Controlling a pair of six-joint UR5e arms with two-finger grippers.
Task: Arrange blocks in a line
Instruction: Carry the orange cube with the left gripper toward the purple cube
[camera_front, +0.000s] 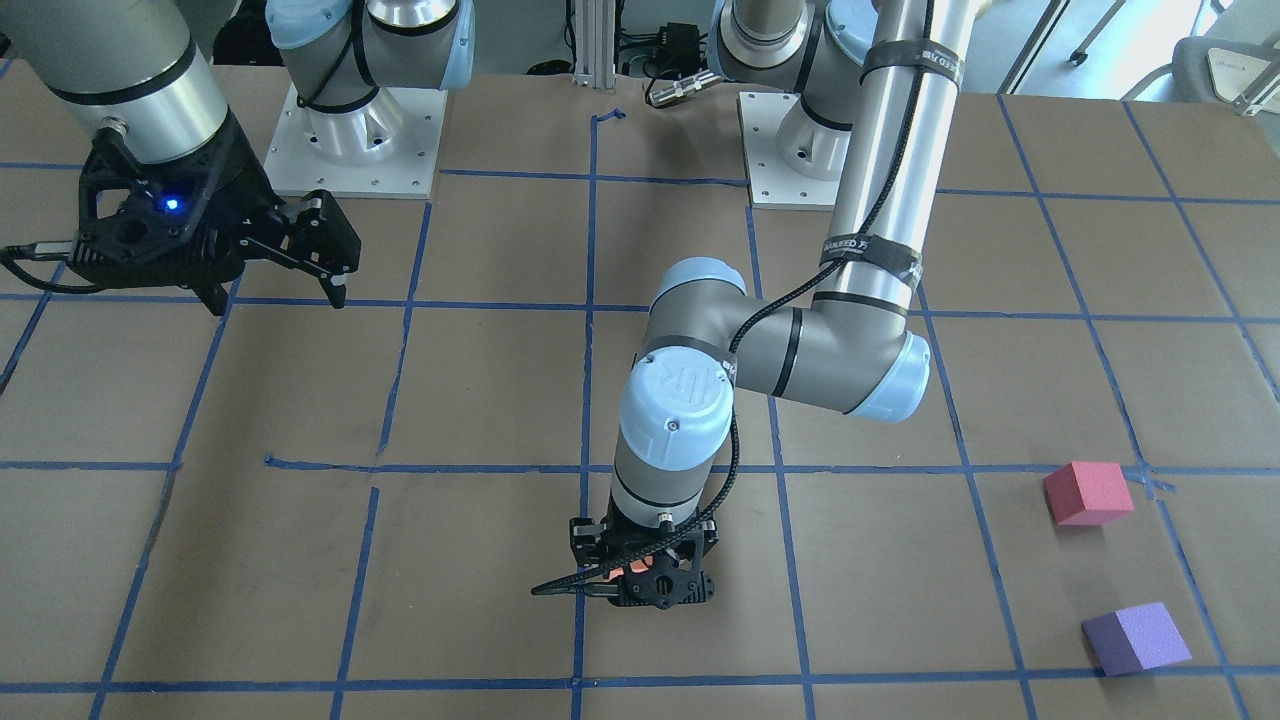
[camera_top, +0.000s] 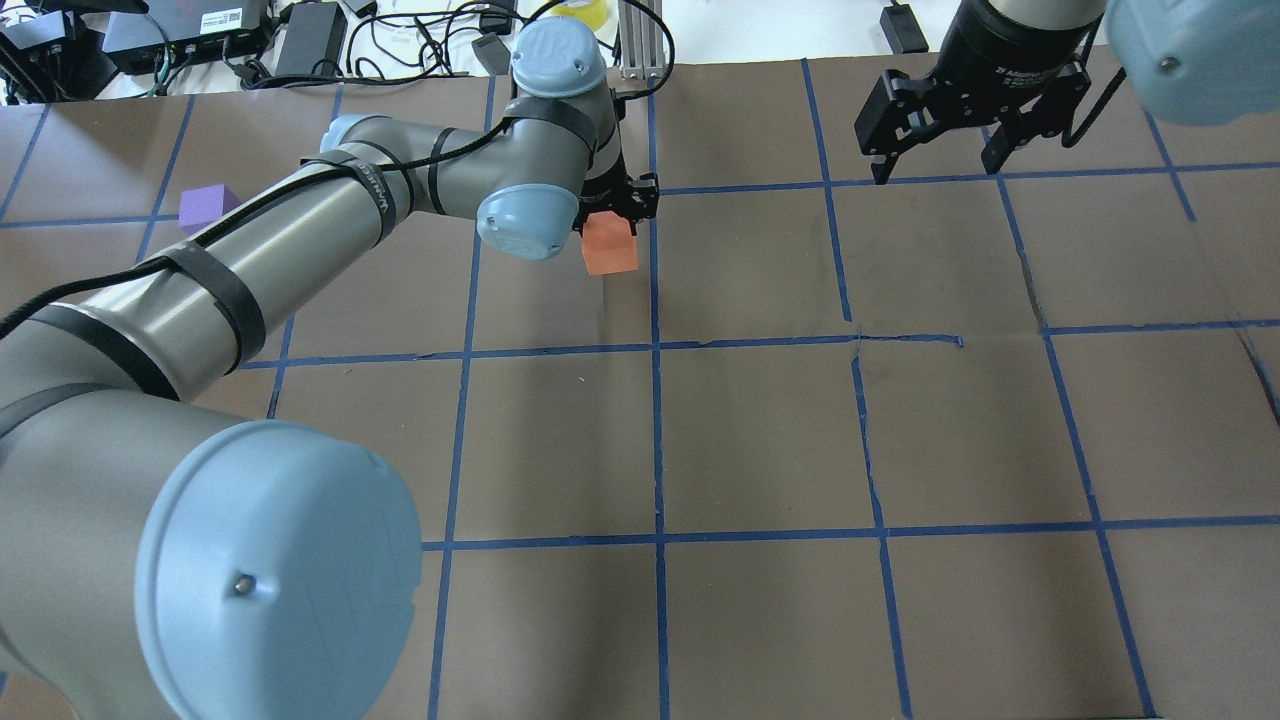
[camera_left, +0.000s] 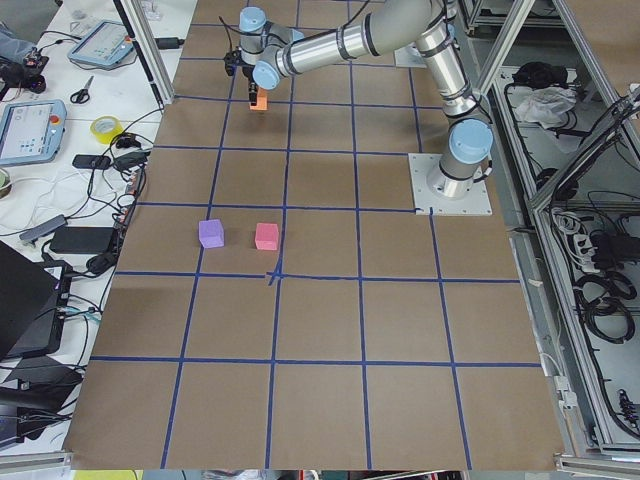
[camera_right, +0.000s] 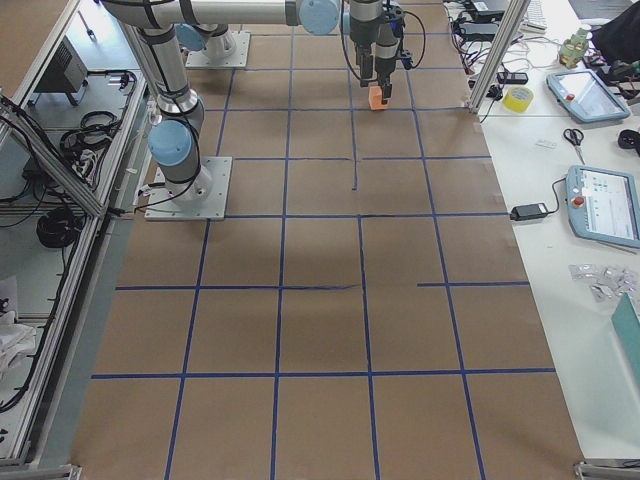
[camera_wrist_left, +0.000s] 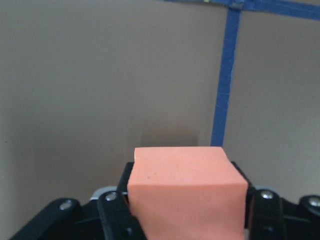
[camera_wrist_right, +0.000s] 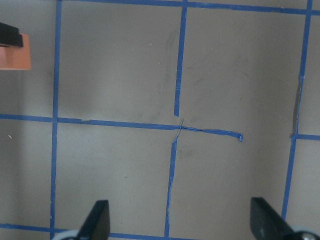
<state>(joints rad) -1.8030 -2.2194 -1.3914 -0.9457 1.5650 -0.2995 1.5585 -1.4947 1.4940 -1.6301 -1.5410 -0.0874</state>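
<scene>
My left gripper (camera_top: 612, 222) is shut on the orange block (camera_top: 610, 250) and holds it low over the far middle of the table, beside a blue tape line. The left wrist view shows the block (camera_wrist_left: 187, 190) between the two fingers (camera_wrist_left: 115, 220). The pinkish-red block (camera_front: 1088, 492) and the purple block (camera_front: 1135, 638) lie apart on the table far to my left. The purple block also shows in the overhead view (camera_top: 207, 205); the pinkish-red one is hidden there behind my left arm. My right gripper (camera_top: 940, 170) is open and empty, raised over the right side of the table.
Brown paper with a blue tape grid (camera_top: 657, 345) covers the table. Two arm base plates (camera_front: 360, 150) (camera_front: 790, 150) sit at the robot's edge. Cables and power bricks (camera_top: 300, 30) lie past the far edge. A side bench holds tablets and a tape roll (camera_left: 105, 128).
</scene>
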